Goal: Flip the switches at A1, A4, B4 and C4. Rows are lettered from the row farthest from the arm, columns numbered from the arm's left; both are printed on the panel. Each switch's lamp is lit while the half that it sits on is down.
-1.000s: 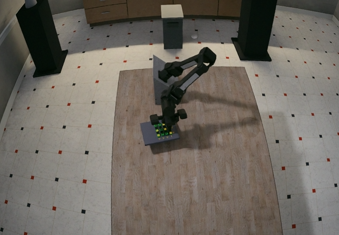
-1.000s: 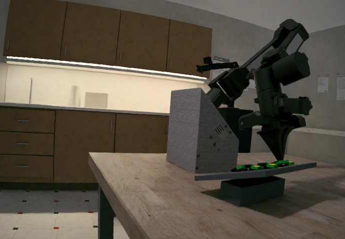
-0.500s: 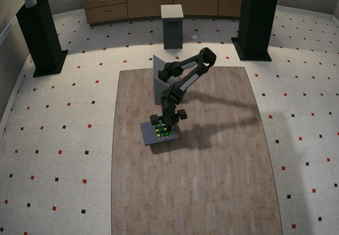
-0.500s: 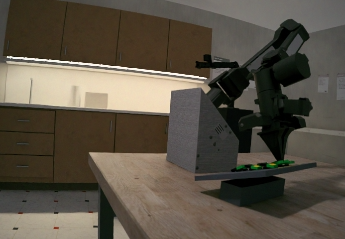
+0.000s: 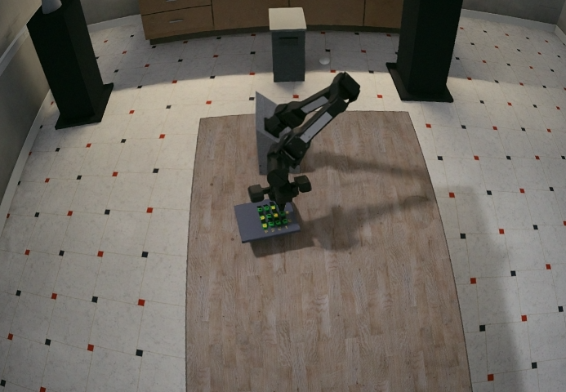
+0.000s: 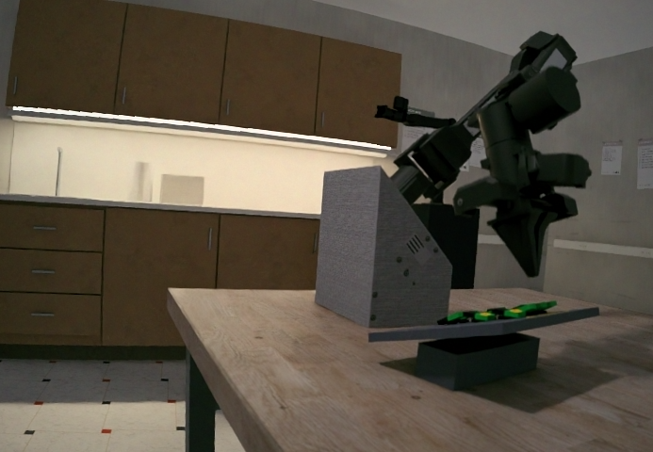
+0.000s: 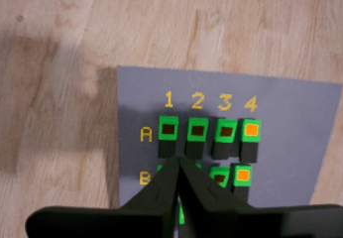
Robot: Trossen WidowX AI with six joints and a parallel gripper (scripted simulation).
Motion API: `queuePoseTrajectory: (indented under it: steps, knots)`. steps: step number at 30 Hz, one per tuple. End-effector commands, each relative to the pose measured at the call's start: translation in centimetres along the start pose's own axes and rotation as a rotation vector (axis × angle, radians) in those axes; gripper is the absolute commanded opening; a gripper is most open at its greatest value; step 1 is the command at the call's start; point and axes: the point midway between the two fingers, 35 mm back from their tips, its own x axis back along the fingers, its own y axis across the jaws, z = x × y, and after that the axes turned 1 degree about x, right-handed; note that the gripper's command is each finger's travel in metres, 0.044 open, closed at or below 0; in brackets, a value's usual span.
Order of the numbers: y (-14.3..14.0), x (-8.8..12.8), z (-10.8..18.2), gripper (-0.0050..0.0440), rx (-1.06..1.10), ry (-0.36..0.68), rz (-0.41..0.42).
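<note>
The grey switch panel [image 7: 219, 139] lies tilted on a dark box on the wooden table; it also shows in the overhead view [image 5: 267, 220] and the side view [image 6: 484, 322]. In the wrist view, switch A1 [image 7: 168, 134] has a dark lamp, as do A2 [image 7: 196, 135] and A3 [image 7: 225, 136]. A4 [image 7: 251, 136] and B4 [image 7: 242, 178] have lit orange lamps. Row B's left switches and row C are hidden behind my fingers. My gripper [image 7: 177, 163] is shut and empty, its tips near the front end of A1. In the side view the gripper [image 6: 530, 268] hangs a little above the panel.
A grey wedge-shaped housing [image 6: 377, 250] stands on the table behind the panel at the arm's base. Kitchen cabinets [image 6: 139, 255] line the back wall. Two black pillars [image 5: 68, 64] stand on the tiled floor.
</note>
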Motion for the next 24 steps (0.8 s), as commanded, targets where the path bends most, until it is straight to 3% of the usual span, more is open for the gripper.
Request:
queuePoseTrajectory:
  steps: [1, 11, 19, 24]
  knots:
    - [0.1, 2.1, -0.9, -0.005, 0.022, -0.001, -0.001]
    - [0.3, 3.3, 0.1, -0.005, -0.026, 0.041, -0.015]
    - [-5.9, 3.1, 0.7, -0.005, -0.032, 0.05, -0.011]
    - [-6.3, 3.1, 0.7, -0.005, -0.032, 0.047, -0.015]
